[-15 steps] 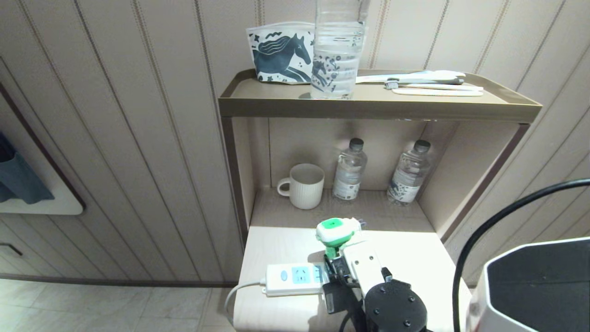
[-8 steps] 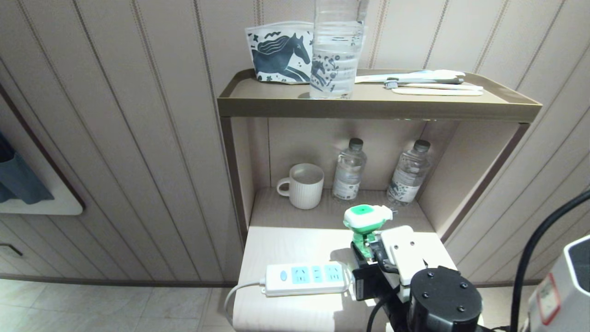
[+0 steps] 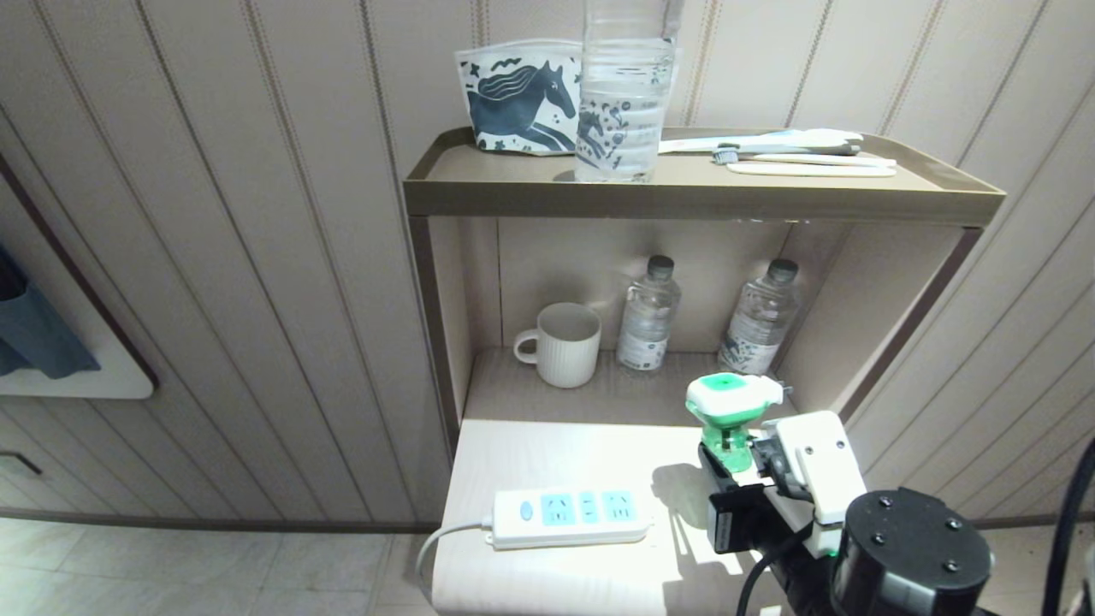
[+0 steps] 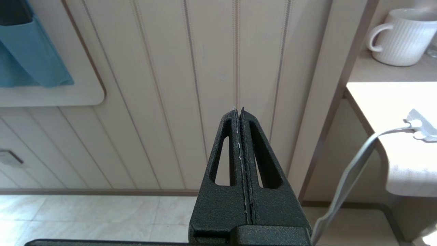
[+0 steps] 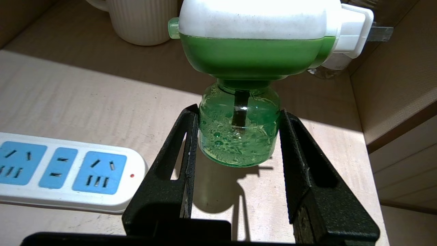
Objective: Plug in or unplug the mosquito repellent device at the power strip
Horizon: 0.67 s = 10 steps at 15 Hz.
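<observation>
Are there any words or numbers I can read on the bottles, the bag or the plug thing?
No text can be read anywhere.
Labels on the two small water bottles: too small and blurred.
Horse bag: only pictures and squiggles.
Power strip: no print visible.
Mosquito repellent device: no print visible.

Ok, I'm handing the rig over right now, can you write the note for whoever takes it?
Right end effector: shut on the mosquito repellent device, gripping its green bottle, held upright above the tabletop, right of the power strip.
Left end effector: shut, empty, parked off the table's left side.
Done: device is out of the strip; all three sockets are free.
Left: judging by this, set the device down on the table and release, or replug if that is the aim.
</observation>
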### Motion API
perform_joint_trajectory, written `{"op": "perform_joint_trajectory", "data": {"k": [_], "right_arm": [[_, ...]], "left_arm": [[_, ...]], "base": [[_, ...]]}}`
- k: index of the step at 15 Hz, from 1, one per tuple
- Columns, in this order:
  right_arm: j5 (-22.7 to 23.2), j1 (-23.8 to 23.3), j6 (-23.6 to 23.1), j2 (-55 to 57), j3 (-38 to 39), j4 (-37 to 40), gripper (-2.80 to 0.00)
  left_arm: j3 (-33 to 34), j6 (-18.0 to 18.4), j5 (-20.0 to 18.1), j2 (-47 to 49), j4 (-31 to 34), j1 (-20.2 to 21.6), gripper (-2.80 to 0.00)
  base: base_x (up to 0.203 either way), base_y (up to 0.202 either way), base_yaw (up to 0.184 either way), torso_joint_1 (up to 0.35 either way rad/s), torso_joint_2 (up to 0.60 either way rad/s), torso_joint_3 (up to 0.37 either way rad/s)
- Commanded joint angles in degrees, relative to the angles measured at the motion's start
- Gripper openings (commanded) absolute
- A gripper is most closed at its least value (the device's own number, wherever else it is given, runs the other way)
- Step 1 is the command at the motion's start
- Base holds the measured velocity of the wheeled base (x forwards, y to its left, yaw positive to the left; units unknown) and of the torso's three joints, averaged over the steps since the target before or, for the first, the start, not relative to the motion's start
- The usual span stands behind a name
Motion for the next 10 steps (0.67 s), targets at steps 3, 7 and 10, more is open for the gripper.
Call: {"op": "perform_joint_trajectory", "data": {"k": [3,7,10], "right_arm": [[-0.2,-1.3,0.1,-1.3,0.4,-0.5,-2.80],[-0.2,-1.4,0.1,-2.5,0.5,-0.5,-2.80],[0.9,-1.3,0.1,-6.0,2.0,-0.5,-2.80]], "left_arm": [[0.0,0.0,0.0,0.0,0.0,0.0,-2.80],[0.0,0.0,0.0,0.0,0.1,0.0,-2.80],[0.0,0.0,0.0,0.0,0.1,0.0,-2.80]], "base": [[0.000,0.000,0.000,-0.161,0.37,0.207],[0.000,0.000,0.000,-0.215,0.50,0.275],[0.000,0.000,0.000,-0.161,0.38,0.214]]}}
